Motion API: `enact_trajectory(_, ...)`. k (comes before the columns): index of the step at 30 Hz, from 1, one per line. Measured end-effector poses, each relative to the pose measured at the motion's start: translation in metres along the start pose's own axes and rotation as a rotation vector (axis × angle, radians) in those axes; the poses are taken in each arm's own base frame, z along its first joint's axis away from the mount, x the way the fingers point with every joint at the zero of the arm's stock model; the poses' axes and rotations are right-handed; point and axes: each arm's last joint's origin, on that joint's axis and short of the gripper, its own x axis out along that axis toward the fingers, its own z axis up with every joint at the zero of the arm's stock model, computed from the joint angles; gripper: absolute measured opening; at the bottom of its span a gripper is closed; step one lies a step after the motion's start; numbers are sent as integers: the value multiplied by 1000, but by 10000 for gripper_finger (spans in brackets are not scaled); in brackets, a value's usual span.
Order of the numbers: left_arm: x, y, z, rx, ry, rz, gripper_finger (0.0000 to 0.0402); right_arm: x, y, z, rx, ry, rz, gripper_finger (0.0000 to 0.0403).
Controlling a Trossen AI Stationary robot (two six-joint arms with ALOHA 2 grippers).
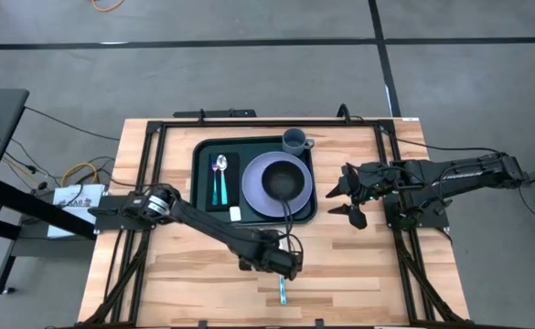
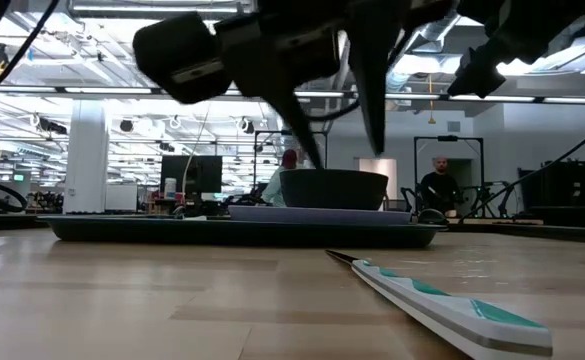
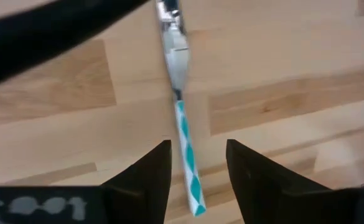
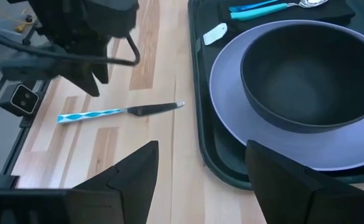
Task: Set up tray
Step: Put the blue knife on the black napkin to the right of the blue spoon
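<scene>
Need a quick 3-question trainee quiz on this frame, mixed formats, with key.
1. True or false: the knife with the teal-patterned handle lies inside the tray.
2. Multiple choice: what sits on the purple plate? A) the cup B) a dark bowl C) the spoon
3. Fill in: the left hand hovers over the ____, fingers open.

Key
1. False: it lies on the bare wooden table, in front of the tray.
2. B: the dark bowl. The cup stands in a tray corner; the spoon lies on the black napkin.
3. knife. The right hand waits open beside the tray.
</scene>
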Motion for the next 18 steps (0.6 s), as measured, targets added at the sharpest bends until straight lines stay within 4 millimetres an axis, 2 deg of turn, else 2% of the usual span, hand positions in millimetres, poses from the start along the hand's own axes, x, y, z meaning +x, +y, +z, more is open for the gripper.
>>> enact_trajectory(9,9,-3,-2,16,3,-65,158,0,0,0,-25,0,5,230)
enact_trajectory(15,40,-6,-8,36,79,-92,160,0,0,0,-25,-3,5,230)
enact_trajectory(18,53,1,-8,30,89,-27,160,0,0,1,-26,-6,5,230)
